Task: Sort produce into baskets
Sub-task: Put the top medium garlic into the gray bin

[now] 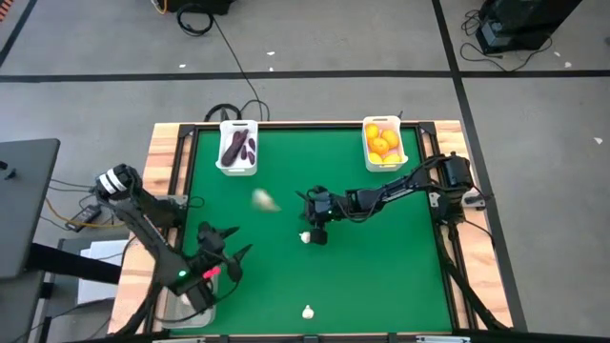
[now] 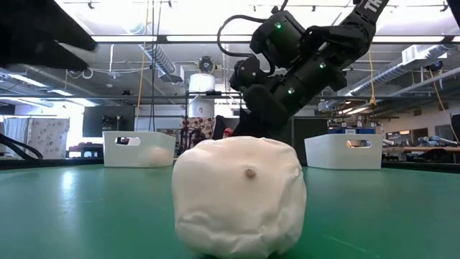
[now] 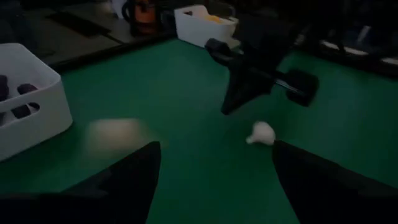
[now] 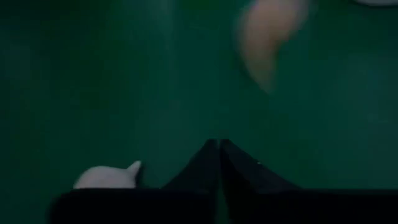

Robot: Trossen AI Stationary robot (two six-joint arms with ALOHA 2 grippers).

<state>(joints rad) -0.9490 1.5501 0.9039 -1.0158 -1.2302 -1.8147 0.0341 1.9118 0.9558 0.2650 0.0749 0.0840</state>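
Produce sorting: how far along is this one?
Done: eggplants fill one white basket, citrus the other. In hand: nothing; the right pincer is shut empty beside a garlic bulb. Left: that bulb, another at the near edge, and a blurred pale item.

Baskets: three; one white (image 1: pixel 237 148) far left, one white (image 1: pixel 384 144) far right, one clear (image 1: pixel 191 312) at the near left edge
Eggplants (image 1: pixel 237 147): about three, in the far-left basket
Citrus fruits (image 1: pixel 382 141): about five, in the far-right basket
Garlic bulbs: three on the mat; one blurred (image 1: pixel 264 199) left of centre, one (image 1: pixel 307 237) at centre, one (image 1: pixel 309 312) near edge
Arms: two
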